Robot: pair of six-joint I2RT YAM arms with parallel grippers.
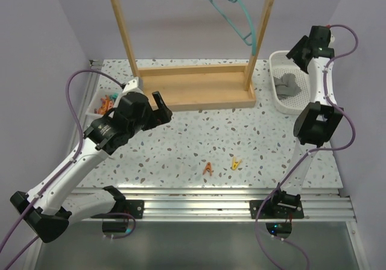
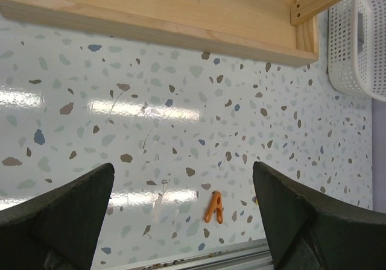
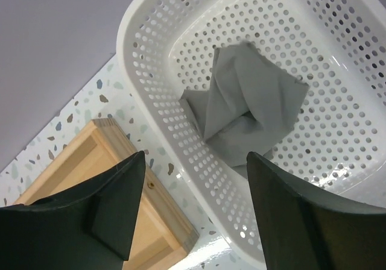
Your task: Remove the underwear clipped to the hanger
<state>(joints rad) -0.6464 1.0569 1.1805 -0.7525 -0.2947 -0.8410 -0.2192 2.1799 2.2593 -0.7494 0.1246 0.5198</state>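
underwear [image 1: 287,84] is plain grey soft cloth, crumpled into a loose folded lump with one flat flap spread over the folds; it is off the hanger and lies inside the white perforated basket [image 1: 274,59] at the far right corner of the table [image 1: 181,143]

right wrist view: underwear [image 3: 244,110] sits on the basket [image 3: 145,17] floor, toward the middle, not touching either finger

hanger [image 1: 232,11] is thin teal plastic and hangs high between the posts of the wooden frame [image 1: 199,86], close to the right post, tilted with one shoulder pointing down; its hook reaches the top edge of the view, and what it hangs from can't be seen

right gripper [image 1: 300,52] hovers above the basket, pointing down into it; in its own camera the right gripper [image 3: 196,161] has its fingers spread, underwear visible through the gap below them, nothing pinched, nothing touched

left gripper [image 1: 161,104] is on the left half of the table, just in front of the frame's base, above the surface; from its wrist the left gripper [image 2: 184,179] shows fingers fully apart with only bare terrazzo between them, holding nothing

orange peg [image 1: 208,169] and yellow peg [image 1: 236,163] lie near each other on the table toward the near edge, about mid-width; the orange peg [image 2: 214,207] also shows between the left fingers, lying flat

small tray [image 1: 104,104] with more pegs at the left edge
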